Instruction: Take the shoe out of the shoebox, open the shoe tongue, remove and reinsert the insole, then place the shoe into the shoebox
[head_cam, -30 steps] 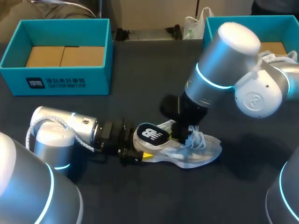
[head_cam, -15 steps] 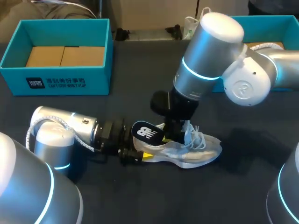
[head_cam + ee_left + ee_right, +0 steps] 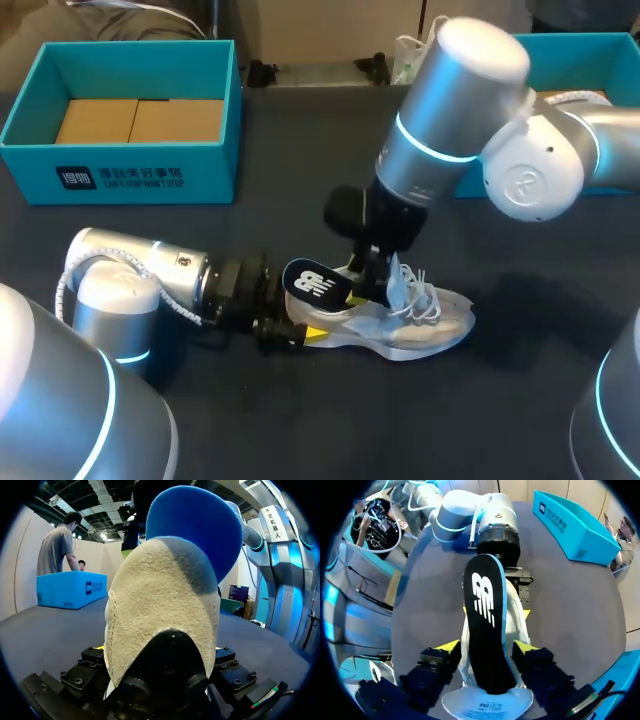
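Rightward and upward, the right gripper is drifting over the pale grey mesh sneaker on the dark table; its jaws are open. The left gripper is clamping the heel, steadying it while the black logo-printed insole is projecting out.

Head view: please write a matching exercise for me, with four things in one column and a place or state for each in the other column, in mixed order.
Things:
1. insole
2. sneaker
3. left shoebox
4. left pincer

Places or states:
a. at the far left corner of the table, no shoe inside
b. clamped on the sneaker's heel
c. heel end raised out of the sneaker
d. on the table, laces loose

Pairs: 1-c, 2-d, 3-a, 4-b.
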Robot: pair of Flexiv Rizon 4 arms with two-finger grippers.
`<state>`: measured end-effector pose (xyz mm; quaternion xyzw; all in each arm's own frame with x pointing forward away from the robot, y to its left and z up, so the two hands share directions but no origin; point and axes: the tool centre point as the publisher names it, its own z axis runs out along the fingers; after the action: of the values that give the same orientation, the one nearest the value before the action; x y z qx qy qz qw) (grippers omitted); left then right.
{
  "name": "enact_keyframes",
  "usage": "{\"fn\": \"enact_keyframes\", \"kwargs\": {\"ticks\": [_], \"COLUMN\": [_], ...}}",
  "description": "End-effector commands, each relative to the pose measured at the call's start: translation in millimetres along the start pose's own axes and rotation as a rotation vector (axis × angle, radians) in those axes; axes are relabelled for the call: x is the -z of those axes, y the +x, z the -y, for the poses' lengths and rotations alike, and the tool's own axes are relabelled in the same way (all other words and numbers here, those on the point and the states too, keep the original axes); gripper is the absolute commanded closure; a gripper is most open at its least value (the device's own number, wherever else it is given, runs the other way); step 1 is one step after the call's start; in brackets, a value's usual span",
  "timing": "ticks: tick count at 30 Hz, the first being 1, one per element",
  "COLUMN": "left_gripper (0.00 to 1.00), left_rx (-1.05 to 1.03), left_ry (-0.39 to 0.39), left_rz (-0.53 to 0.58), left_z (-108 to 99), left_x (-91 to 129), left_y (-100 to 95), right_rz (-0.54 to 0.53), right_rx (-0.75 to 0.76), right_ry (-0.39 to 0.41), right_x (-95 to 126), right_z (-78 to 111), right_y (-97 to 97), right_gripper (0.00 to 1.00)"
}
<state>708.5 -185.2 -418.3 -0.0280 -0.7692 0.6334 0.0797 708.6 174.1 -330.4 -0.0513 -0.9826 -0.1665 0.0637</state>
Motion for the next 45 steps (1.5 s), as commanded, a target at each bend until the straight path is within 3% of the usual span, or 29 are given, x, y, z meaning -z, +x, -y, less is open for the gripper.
{"fn": "enact_keyframes", "kwargs": {"ticks": [1, 7, 11, 14, 17, 29, 34, 36, 45], "left_gripper": [1.0, 1.0, 1.0, 1.0, 1.0, 1.0, 1.0, 1.0, 1.0], "left_rx": [0.001, 0.001, 0.001, 0.001, 0.001, 0.001, 0.001, 0.001, 0.001], "left_ry": [-0.002, -0.002, -0.002, -0.002, -0.002, -0.002, -0.002, -0.002, -0.002], "left_rz": [0.0, 0.0, 0.0, 0.0, 0.0, 0.0, 0.0, 0.0, 0.0], "left_z": [1, 1, 1, 1, 1, 1, 1, 1, 1], "left_x": [0, 0, 0, 0, 0, 0, 0, 0, 0], "left_y": [-0.7, -0.7, -0.7, -0.7, -0.7, -0.7, -0.7, -0.7, -0.7], "right_rz": [-0.026, -0.036, -0.049, -0.076, -0.103, -0.2, -0.195, -0.192, -0.2], "right_rx": [0.0, -0.014, -0.023, -0.041, -0.053, -0.051, -0.061, -0.063, -0.034], "right_ry": [0.021, 0.037, 0.045, 0.042, 0.028, 0.019, 0.003, -0.003, -0.031], "right_x": [-8, -9, -11, -13, -16, -30, -27, -25, -19], "right_z": [-10.9, -13.3, -11.6, -6.5, -1.8, -1.0, 0.9, 1.3, -4.6], "right_y": [-6.8, -7.6, -9.3, -12.0, -13.5, -11.4, -6.2, -4.3, 1.9], "right_gripper": [0.42, 0.44, 0.35, 0.38, 0.5, 0.55, 0.84, 1.0, 1.0]}}
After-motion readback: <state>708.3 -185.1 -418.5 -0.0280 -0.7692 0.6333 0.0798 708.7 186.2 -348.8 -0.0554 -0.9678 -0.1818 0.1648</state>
